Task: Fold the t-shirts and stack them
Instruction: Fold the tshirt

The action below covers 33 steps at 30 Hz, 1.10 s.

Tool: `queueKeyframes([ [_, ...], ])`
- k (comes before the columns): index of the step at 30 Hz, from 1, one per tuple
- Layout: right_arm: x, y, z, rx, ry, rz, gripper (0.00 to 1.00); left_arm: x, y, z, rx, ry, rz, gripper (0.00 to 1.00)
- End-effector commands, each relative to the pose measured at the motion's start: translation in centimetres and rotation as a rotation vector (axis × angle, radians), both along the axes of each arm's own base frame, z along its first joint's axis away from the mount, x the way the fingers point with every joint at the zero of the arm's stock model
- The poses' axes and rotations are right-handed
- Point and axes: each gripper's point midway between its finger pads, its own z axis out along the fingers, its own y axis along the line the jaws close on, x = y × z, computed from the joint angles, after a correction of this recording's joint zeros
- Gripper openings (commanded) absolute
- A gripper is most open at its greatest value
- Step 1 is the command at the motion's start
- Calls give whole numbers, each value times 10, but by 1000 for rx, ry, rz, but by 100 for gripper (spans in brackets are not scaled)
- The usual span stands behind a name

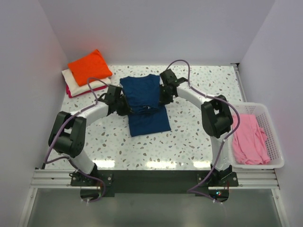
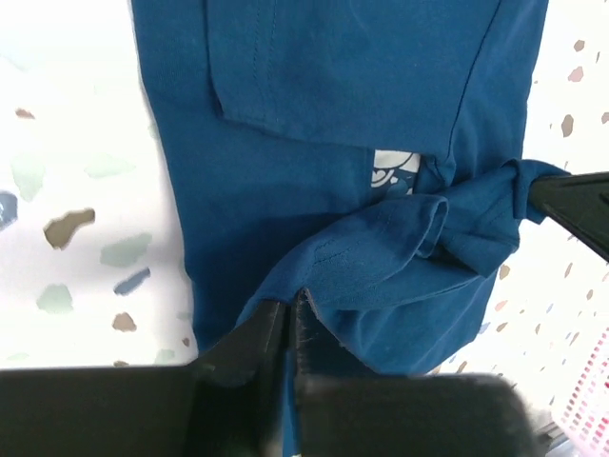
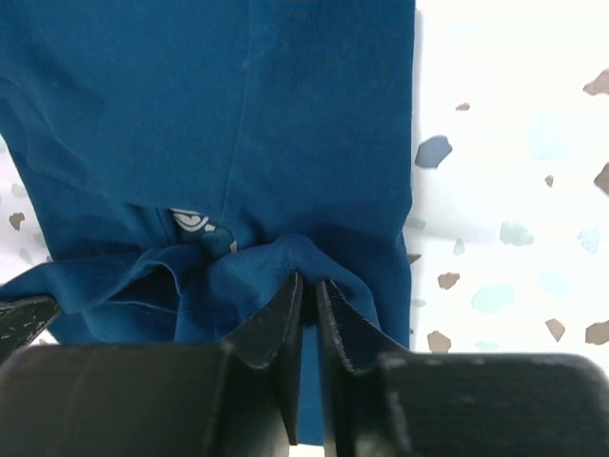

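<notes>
Hidden: the pale print (image 2: 392,171) is mostly covered by folded cloth; in the top view the fingertips are lost against the dark fabric.
Navy t-shirt (image 1: 144,101): laid mid-tabletop (image 1: 199,137), partly folded into a long strip.
Long axis: run from far to near, the near end swung slightly right.
Left gripper (image 2: 290,309): pressed together on a raised fold at the shirt's left edge.
Right gripper (image 3: 309,281): only a thin slit is left between the fingers, with bunched cloth pinched at the right edge.

The top camera looks down from behind my bases (image 1: 92,178) over the whole table (image 1: 189,137). My wrist cameras sit close, facing each other across the navy t-shirt (image 1: 144,106) all three share.
</notes>
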Motion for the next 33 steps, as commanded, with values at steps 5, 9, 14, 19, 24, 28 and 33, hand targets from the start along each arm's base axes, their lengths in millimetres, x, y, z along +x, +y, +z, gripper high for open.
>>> queueKeyframes([
  [5, 29, -2, 33, 58, -96, -33, 29, 41, 5, 47, -66, -197, -51, 44],
  [9, 32, -16, 62, 36, -173, -49, 44, 39, 16, 69, -43, -252, -54, 51],
  [14, 6, -30, 67, 10, -203, -60, 44, 16, 22, 72, -33, -244, -48, 49],
  [19, -25, -20, 68, -13, -240, -16, 42, -17, -3, 59, -56, -200, -110, 26],
  [24, -49, 16, 49, -31, -221, 95, 32, -36, -36, 36, -62, -128, -178, 10],
  [28, -45, 35, 33, -18, -193, 144, 30, -31, -43, 29, -60, -117, -178, 9],
  [33, -24, 50, 29, -33, -195, 157, 29, -9, -50, 24, -36, -104, -180, 9],
])
